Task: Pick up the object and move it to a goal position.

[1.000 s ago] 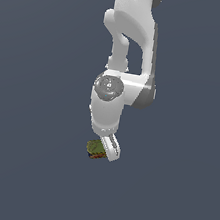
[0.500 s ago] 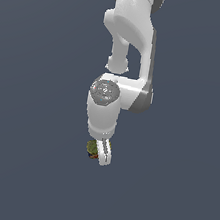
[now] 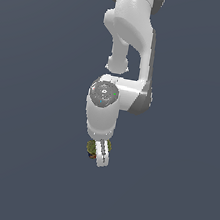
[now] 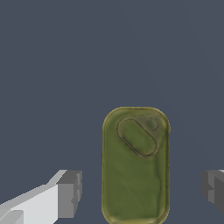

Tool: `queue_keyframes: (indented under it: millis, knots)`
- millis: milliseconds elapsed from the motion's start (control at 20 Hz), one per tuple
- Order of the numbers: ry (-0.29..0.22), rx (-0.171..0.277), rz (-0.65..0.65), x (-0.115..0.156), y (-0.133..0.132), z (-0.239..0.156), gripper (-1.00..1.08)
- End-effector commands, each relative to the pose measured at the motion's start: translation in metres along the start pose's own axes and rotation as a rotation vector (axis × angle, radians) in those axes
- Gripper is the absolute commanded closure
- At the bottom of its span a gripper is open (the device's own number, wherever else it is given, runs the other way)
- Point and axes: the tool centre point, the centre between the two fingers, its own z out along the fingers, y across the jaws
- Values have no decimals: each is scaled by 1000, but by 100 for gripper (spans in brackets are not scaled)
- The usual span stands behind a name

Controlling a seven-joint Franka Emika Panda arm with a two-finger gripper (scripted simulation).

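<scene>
The exterior view looked from a distance at the whole arm (image 3: 121, 83). The wrist view looked straight down, close above the can (image 4: 135, 165). Both shared the can and the tool (image 4: 140, 192).

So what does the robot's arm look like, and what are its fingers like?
The arm is smooth, glossy white, built from chunky rounded pieces with grey at the joints. One joint has a round grey cap with tiny coloured dots. No cables show. The gripper is white too, and its fingertips are blocky grey pads.
</scene>
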Motion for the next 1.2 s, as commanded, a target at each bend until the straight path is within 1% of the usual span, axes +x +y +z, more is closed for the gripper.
queue_keyframes:
  millis: [0, 450, 750, 800, 1150]
  knots:
    - [0, 0, 0, 0, 0, 4, -92]
    - [0, 0, 5, 0, 1, 46, -92]
    - [0, 0, 5, 0, 0, 50, -92]
    - [0, 0, 5, 0, 0, 50, 108]
    - [0, 0, 5, 0, 0, 50, 108]
